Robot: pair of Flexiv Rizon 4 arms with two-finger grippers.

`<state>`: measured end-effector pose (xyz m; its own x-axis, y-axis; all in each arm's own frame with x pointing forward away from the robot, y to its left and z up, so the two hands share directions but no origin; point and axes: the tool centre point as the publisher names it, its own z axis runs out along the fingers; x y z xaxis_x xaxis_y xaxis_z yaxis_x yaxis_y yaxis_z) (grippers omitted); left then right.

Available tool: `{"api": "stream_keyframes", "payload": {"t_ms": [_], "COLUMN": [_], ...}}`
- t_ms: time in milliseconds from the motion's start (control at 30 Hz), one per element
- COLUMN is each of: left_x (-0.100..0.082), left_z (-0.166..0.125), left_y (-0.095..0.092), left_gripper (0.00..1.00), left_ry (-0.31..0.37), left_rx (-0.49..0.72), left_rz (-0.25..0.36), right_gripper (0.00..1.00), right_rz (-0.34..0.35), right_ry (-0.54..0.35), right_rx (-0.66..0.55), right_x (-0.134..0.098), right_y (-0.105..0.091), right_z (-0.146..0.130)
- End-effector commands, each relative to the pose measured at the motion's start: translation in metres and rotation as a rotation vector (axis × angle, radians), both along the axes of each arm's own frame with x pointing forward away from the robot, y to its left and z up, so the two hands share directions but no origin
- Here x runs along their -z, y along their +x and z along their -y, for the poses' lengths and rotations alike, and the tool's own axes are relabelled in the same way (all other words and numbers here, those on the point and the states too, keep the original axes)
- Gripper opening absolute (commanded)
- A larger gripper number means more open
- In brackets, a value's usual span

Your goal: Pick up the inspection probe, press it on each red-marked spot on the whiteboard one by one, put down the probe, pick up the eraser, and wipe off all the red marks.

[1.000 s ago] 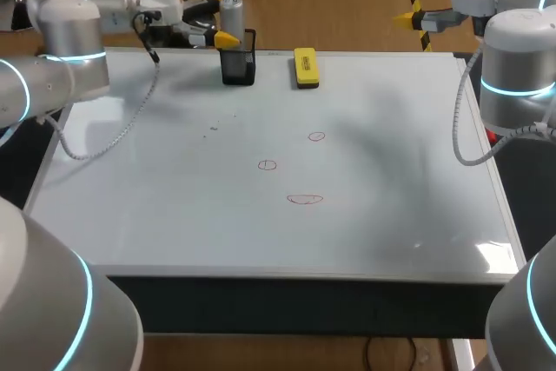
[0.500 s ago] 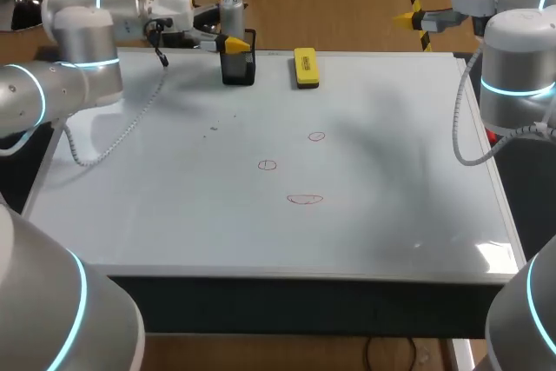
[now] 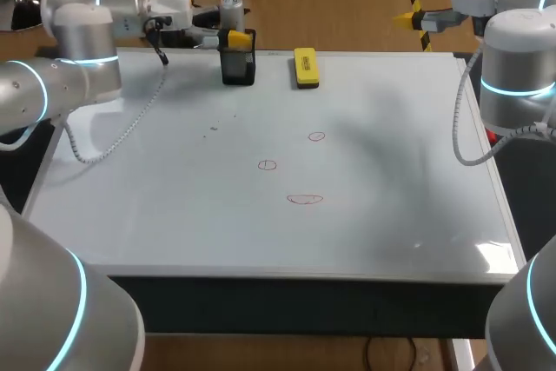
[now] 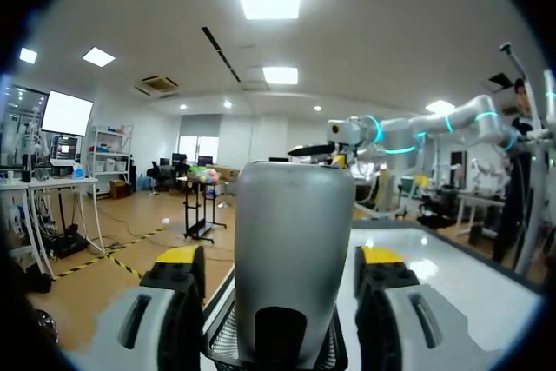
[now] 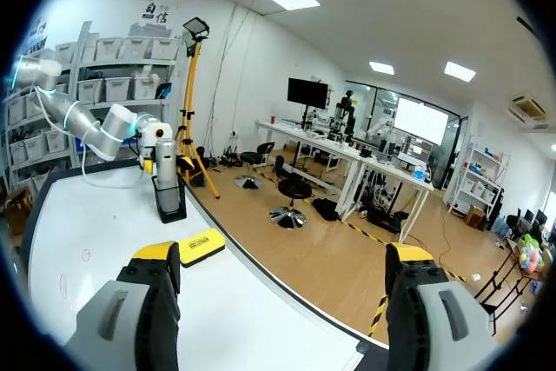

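The silver inspection probe (image 3: pixel 230 8) stands upright in a black mesh holder (image 3: pixel 237 65) at the whiteboard's far edge. My left gripper (image 3: pixel 228 29) straddles the probe's upper part. In the left wrist view the probe (image 4: pixel 291 258) fills the space between the yellow-tipped fingers (image 4: pixel 178 260), with a narrow gap still showing on one side, so the left gripper (image 4: pixel 280 260) is open. The yellow eraser (image 3: pixel 305 67) lies to the right of the holder. Three red marks (image 3: pixel 316 136) (image 3: pixel 267 164) (image 3: pixel 305 199) sit mid-board. My right gripper (image 3: pixel 408 16) hangs open beyond the far right corner.
The whiteboard (image 3: pixel 391 215) covers the table. In the right wrist view, the holder (image 5: pixel 168 197) and the eraser (image 5: pixel 201 246) lie far ahead of the open right gripper (image 5: pixel 282 260). Faint grey smudges (image 3: pixel 215 126) mark the board in front of the holder.
My left gripper has slid right along the far edge until it straddles the probe, and its fingers have drawn closer together. The right arm has not moved.
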<state>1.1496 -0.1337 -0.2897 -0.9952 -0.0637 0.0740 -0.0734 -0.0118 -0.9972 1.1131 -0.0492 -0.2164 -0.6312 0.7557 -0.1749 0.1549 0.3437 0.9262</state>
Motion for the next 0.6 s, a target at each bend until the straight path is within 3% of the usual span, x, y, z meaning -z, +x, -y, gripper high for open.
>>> {"api": "stream_keyframes", "payload": {"t_ms": [33, 67, 267, 600], "left_x": [-0.001, -0.001, -0.003, -0.022], "left_z": [-0.002, -0.003, -0.005, -0.005], "left_y": [-0.001, -0.001, -0.002, -0.008], "left_gripper": [0.10, 0.00, 0.00, 0.00], "left_ry": [0.001, 0.001, -0.013, -0.039], "left_rx": [-0.009, -0.010, -0.025, -0.030], "left_rz": [0.002, 0.003, 0.009, 0.044], "right_gripper": [1.00, 1.00, 1.00, 1.00], "right_rz": [-0.002, -0.002, -0.002, -0.002], "right_ry": [-0.001, -0.001, -0.001, -0.001], "right_rx": [-0.001, -0.001, -0.001, -0.001], "right_x": [0.000, 0.000, 0.000, 0.000], "right_y": [0.000, 0.000, 0.000, 0.000], "right_z": [0.000, 0.000, 0.000, 0.000]}}
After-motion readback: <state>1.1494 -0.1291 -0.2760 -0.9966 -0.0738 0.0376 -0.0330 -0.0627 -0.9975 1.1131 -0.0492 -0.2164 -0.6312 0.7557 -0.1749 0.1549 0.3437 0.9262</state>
